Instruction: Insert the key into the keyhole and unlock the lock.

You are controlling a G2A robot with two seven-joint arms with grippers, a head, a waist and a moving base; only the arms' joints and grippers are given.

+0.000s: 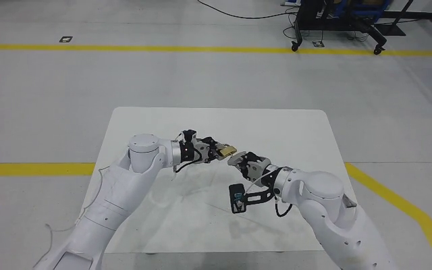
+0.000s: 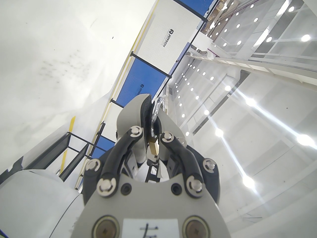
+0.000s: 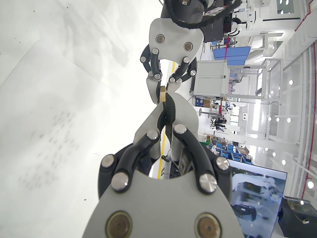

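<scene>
left tool [image 2: 153,121] | clamped on brass lock [image 2: 153,147] | silver shackle [image 2: 158,105] at fingertips [image 2: 138,110]

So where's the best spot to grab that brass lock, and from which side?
Probably take the lock across its flat brass faces, coming from the end away from the right gripper, as the left gripper does: flat faces give a firm seat, and the end toward the right gripper is left free.

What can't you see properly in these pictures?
- The key: in the right wrist view, the right gripper's shut fingers would cover it; it is too small to make out in the top view.
- The keyhole: in the left wrist view, the left gripper's fingers cover most of the lock.
- Whether the key meets the lock: in the right wrist view, the fingers block that spot.
</scene>
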